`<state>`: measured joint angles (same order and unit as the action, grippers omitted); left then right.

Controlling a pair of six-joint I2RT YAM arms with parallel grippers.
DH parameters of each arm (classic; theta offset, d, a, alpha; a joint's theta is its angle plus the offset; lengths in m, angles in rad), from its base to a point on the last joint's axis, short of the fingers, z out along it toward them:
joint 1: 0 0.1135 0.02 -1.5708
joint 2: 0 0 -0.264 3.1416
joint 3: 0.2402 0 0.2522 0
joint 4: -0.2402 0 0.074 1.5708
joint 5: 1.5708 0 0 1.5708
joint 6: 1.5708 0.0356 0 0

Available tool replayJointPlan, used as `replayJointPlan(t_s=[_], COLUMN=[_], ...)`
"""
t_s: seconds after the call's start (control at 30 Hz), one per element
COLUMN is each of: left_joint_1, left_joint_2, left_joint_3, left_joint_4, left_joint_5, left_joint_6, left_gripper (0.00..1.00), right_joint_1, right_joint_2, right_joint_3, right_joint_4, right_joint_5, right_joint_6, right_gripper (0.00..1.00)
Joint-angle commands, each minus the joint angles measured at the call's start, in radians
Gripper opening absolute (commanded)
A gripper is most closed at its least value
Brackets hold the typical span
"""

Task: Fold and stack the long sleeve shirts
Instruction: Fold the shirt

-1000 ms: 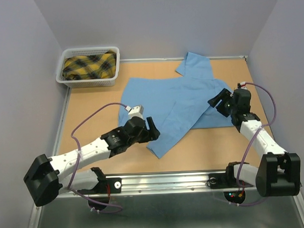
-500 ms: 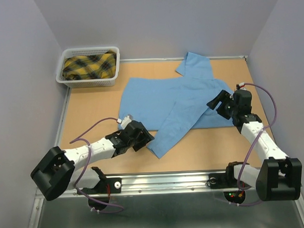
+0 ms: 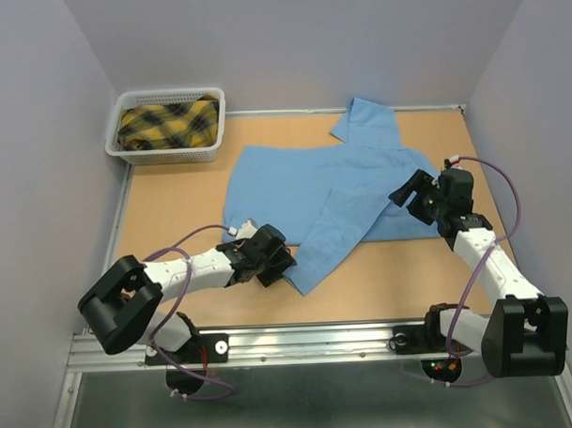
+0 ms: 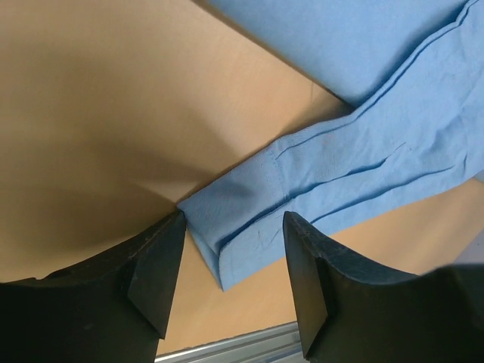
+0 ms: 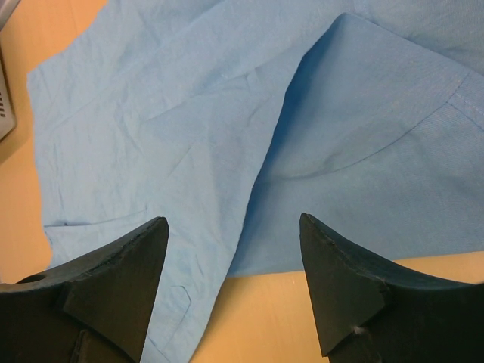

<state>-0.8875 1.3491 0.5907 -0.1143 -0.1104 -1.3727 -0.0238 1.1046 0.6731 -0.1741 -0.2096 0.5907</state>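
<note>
Left fingers (image 4: 155,272) are straddling, spread, the blue shirt's (image 3: 294,181) sleeve cuff (image 4: 231,219); right fingers (image 5: 344,287) are hovering spread. Sleeve folding is beginning; pinching that cuff probably comes next.

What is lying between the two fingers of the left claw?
The sleeve cuff of the light blue shirt, lying flat and ungripped; the left wrist view shows it.

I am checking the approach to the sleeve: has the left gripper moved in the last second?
Yes. The left gripper has come closer to the near rail, down by the cuff.
</note>
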Motion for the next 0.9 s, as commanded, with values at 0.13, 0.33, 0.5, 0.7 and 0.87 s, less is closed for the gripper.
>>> replayJointPlan(t_s=[0.13, 0.33, 0.5, 0.7, 0.87], left_joint_1=[-0.021, -0.021, -0.021, -0.019, 0.004], left_joint_2=[0.082, 0.094, 0.146, 0.142, 0.136], left_joint_3=[0.018, 0.017, 0.029, 0.052, 0.103], left_joint_4=[-0.087, -0.09, -0.081, -0.1, -0.139], left_joint_5=[0.012, 0.02, 0.04, 0.003, -0.084], left_joint_6=[-0.026, -0.037, -0.02, 0.003, 0.067], left_gripper=[0.49, 0.21, 0.05, 0.0, 0.0], right_joint_1=[0.009, 0.009, 0.009, 0.009, 0.009], right_joint_2=[-0.034, -0.017, -0.014, -0.022, -0.014], right_joint_3=[0.016, 0.014, 0.017, 0.017, 0.014], right_joint_4=[0.008, 0.008, 0.008, 0.008, -0.001], right_joint_5=[0.016, 0.027, 0.027, 0.012, -0.131], right_joint_6=[-0.015, -0.009, -0.015, -0.045, -0.085], right_gripper=[0.76, 0.75, 0.75, 0.75, 0.76])
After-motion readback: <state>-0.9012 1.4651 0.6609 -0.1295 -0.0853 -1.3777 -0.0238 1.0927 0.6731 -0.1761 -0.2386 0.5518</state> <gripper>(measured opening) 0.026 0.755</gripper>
